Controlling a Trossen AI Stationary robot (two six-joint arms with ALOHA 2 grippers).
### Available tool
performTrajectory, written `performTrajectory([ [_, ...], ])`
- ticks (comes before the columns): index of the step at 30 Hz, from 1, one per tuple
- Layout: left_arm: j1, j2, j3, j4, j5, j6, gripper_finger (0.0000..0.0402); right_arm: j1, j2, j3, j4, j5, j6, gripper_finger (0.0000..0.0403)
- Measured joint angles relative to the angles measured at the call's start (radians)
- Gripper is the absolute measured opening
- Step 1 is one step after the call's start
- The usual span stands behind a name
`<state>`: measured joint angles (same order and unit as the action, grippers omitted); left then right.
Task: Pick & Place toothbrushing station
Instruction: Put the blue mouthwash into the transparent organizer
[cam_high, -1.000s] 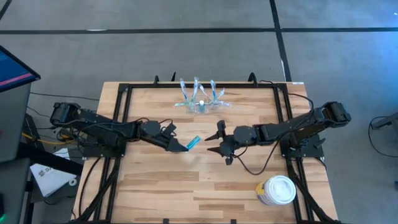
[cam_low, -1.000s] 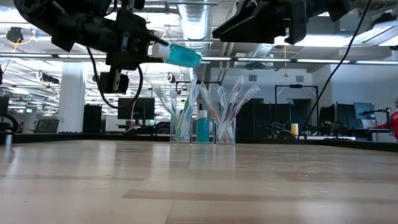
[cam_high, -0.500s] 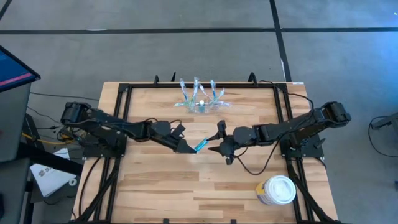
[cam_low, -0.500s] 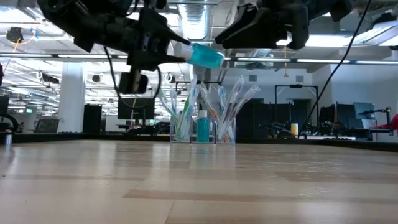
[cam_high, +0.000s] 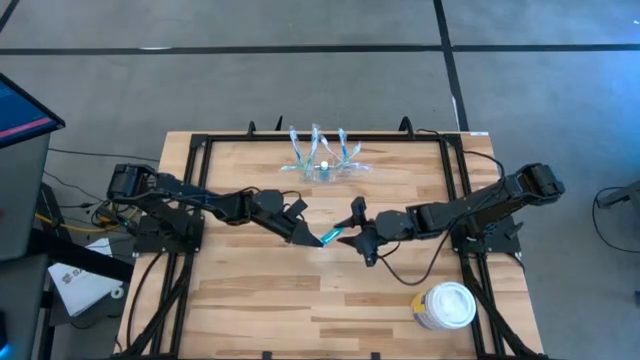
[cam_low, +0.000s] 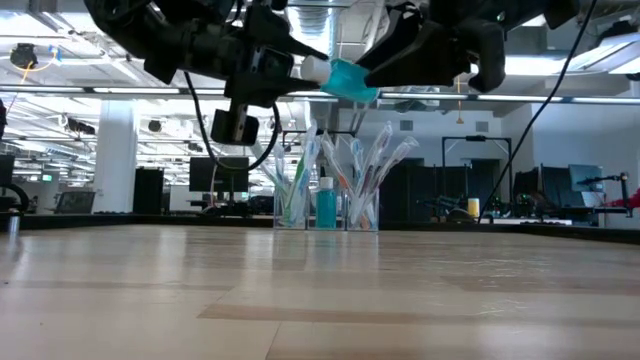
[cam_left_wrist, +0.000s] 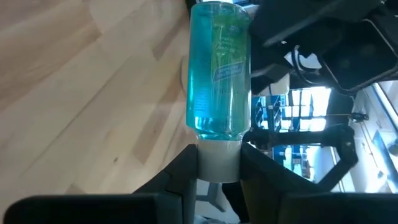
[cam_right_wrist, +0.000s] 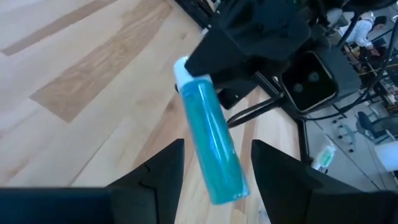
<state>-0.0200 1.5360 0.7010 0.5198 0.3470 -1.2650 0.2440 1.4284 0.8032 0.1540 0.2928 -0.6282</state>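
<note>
Left end effector (cam_high: 318, 238) is over the middle of the counter (cam_high: 260, 300), clamped on the white cap (cam_left_wrist: 218, 163) of a small bottle of teal liquid (cam_left_wrist: 219, 68). Bottle is held off the wood, roughly horizontal, with its base pointing at the right arm. Liquid fills nearly the whole clear body; there's a printed label on its side, text too small to read.

Right end effector (cam_high: 352, 237) is right at the bottle's base end. Its fingers (cam_right_wrist: 285, 173) are spread apart, one on each side of the bottle body in the right wrist view. Can't tell if they touch it. In the low view (cam_low: 345, 78) the bottle sits high above the counter between the two arms.

Toothbrushing station (cam_high: 322, 170) stands at the back edge of the counter, centred, well apart from both end effectors. It's a clear plastic holder, upright. Inside: several toothbrushes (cam_low: 292, 165) leaning outward in separate compartments, left and right, and a small teal bottle (cam_low: 326, 204) standing upright in the middle compartment. Exact brush count unclear; bristle heads point up.

A round white-lidded tub (cam_high: 445, 305) sits near the front right corner of the counter, lid on, contents hidden. Well apart from everything else.
</note>
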Motion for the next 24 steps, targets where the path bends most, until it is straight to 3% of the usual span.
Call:
performTrajectory([
  [13,-0.001,-0.005,0.008,0.004,0.026,-0.027,0.0089,-0.001,0.000,0.000,-0.016,0.001,-0.001,0.0158],
  [24,-0.001,-0.005,0.007,0.004,0.027,-0.029,0.0089,0.000,0.000,0.000,-0.021,-0.003,-0.005,0.0082],
])
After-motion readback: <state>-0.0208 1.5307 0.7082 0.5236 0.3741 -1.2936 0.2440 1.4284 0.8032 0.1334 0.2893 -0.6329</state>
